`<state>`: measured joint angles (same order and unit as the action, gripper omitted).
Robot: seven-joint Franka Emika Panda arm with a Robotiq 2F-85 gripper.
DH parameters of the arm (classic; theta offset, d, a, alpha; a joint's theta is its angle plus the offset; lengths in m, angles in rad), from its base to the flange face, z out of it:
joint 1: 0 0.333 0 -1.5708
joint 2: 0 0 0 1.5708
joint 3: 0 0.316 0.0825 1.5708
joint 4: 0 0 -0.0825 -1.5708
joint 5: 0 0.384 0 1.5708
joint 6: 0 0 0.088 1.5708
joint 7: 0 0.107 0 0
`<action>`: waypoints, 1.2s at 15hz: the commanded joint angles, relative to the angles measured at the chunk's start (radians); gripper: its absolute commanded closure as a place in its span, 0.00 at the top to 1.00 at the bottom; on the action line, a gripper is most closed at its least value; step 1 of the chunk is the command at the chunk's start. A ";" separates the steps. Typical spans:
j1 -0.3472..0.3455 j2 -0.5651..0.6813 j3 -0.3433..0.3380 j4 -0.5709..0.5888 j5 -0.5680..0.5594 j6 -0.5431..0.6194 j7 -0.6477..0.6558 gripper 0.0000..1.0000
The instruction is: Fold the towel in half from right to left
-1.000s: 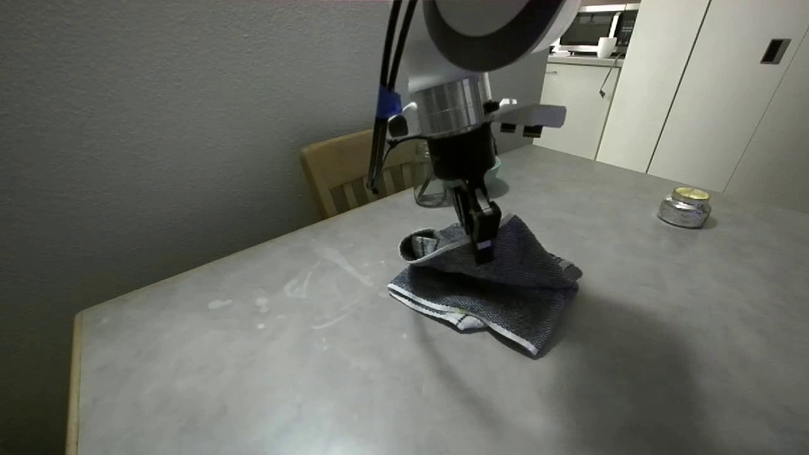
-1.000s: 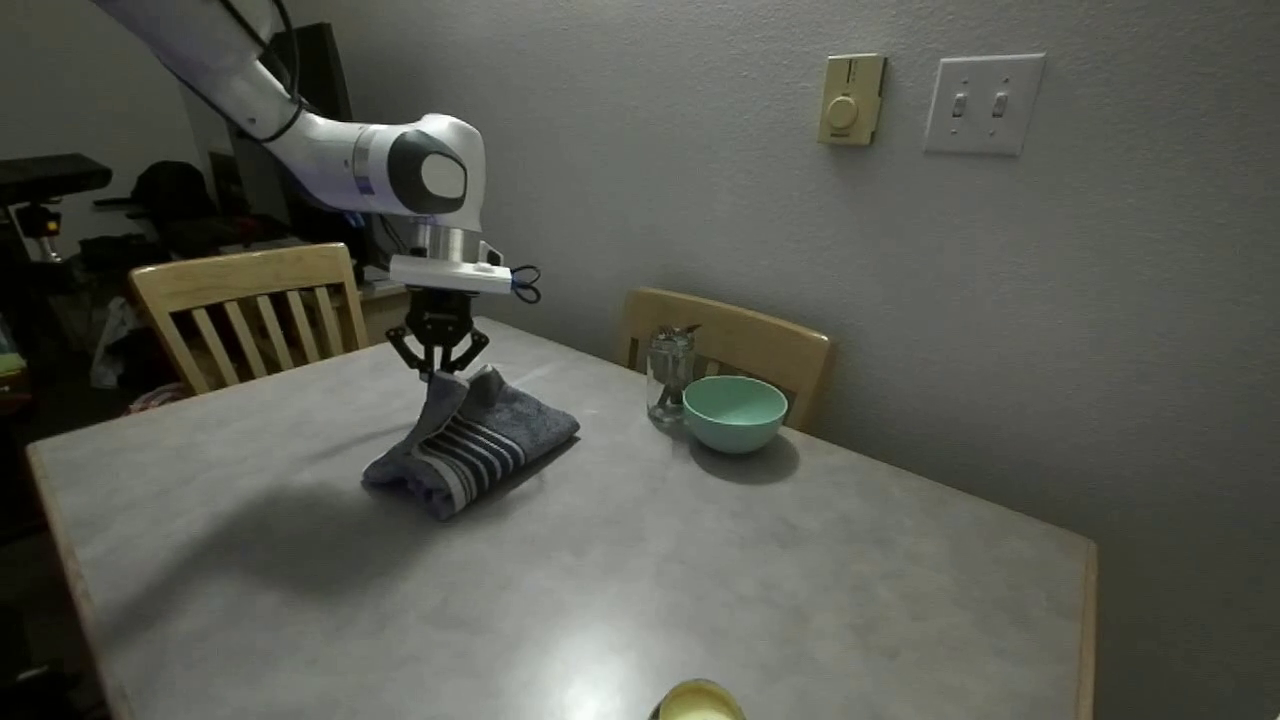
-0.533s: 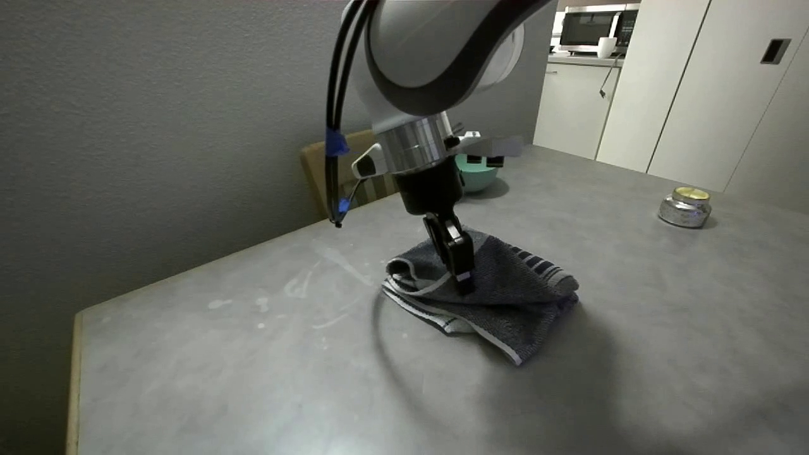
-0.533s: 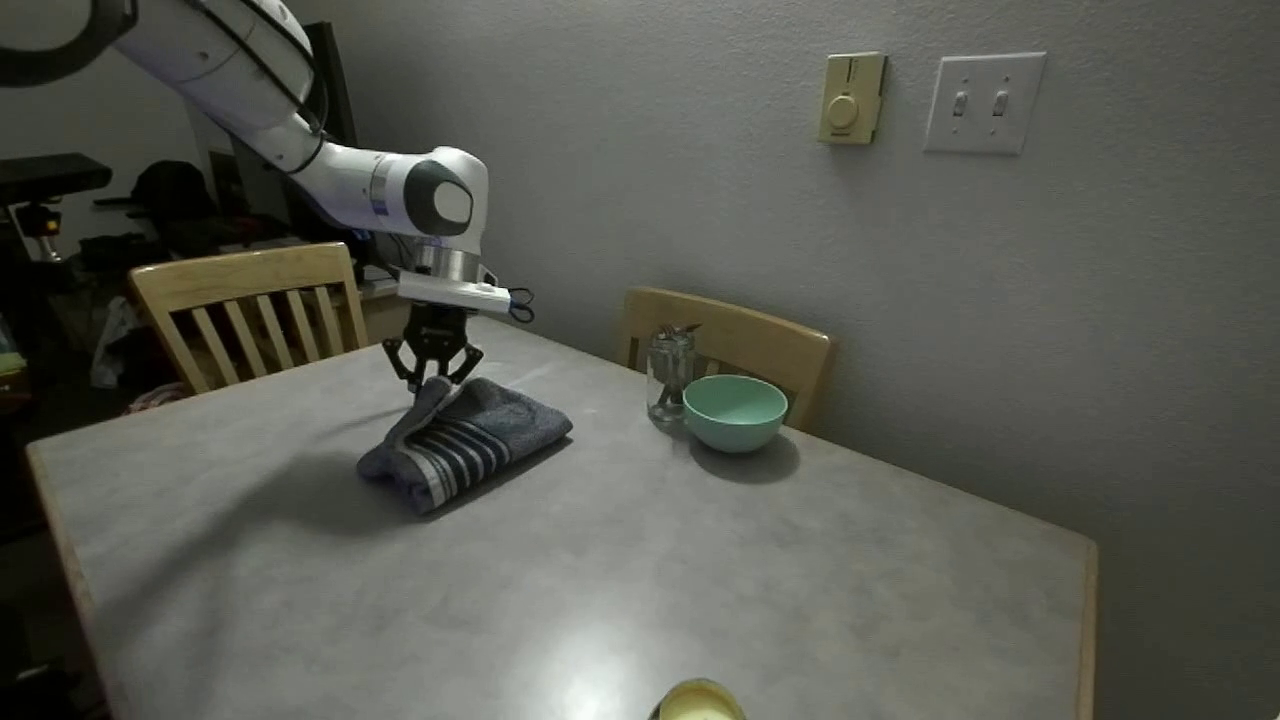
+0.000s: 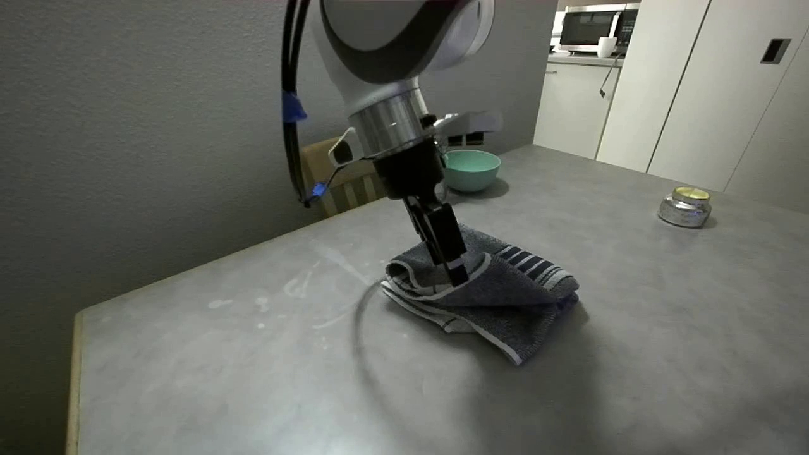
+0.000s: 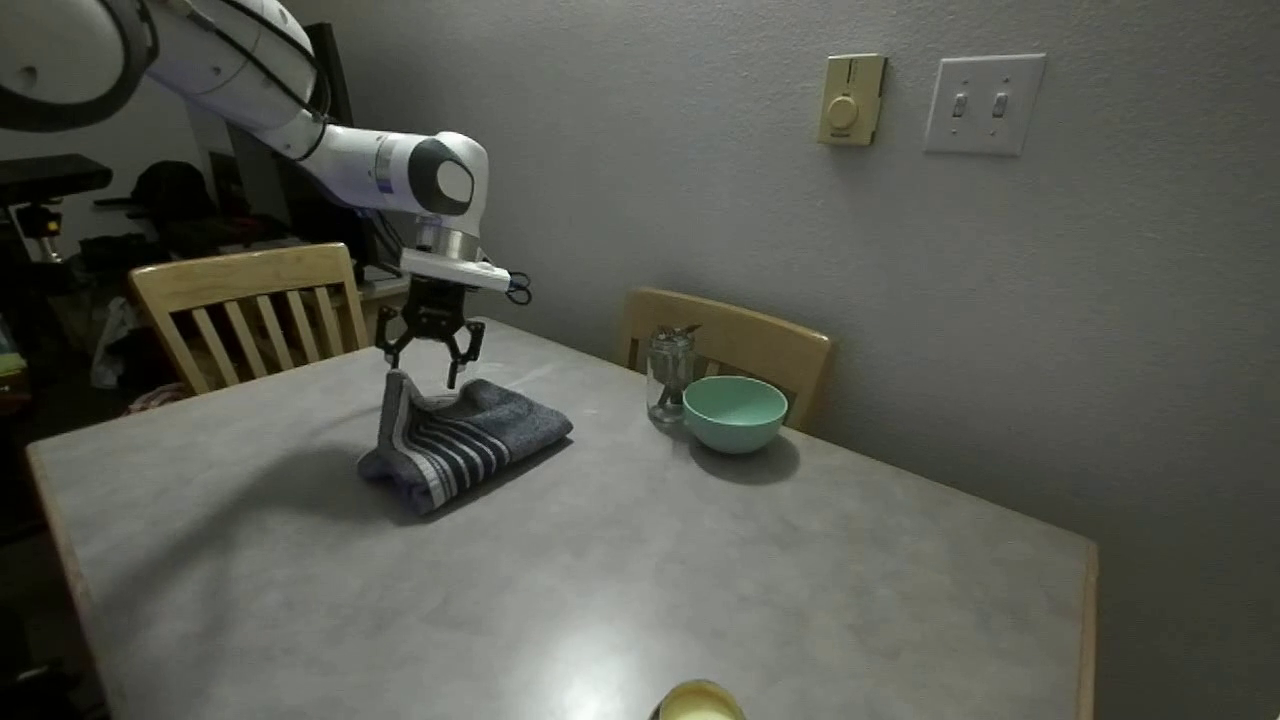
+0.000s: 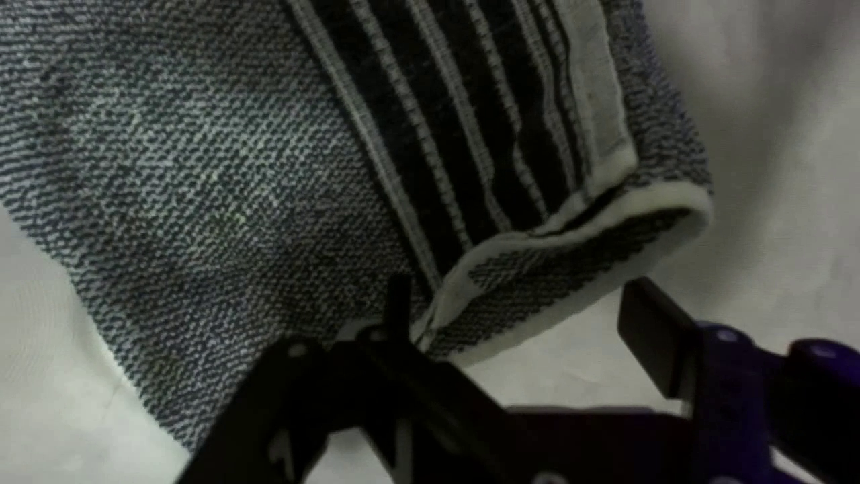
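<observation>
On the rough grey wall [image 6: 650,180] beside the grey-topped, wood-edged table [image 6: 850,560] hang a beige, round-dialled thermostat [image 6: 852,98] and a white two-switch plate [image 6: 985,104]. Slatted blond-wood chairs [image 6: 735,312] stand at two sides, tall flat white doors [image 5: 714,88] rise beyond, and a soft white glare [image 6: 592,665] comes off the table.

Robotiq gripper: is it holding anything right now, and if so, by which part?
Nothing is held: the Robotiq gripper is open, its fingers spread apart, with no fold of the striped towel clamped between them.
</observation>
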<state>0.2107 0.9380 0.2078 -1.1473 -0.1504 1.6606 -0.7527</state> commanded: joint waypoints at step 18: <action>0.050 -0.114 -0.016 0.061 -0.065 -0.097 0.108 1.00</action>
<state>0.2605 0.8236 0.1915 -1.0864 -0.2154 1.5640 -0.6451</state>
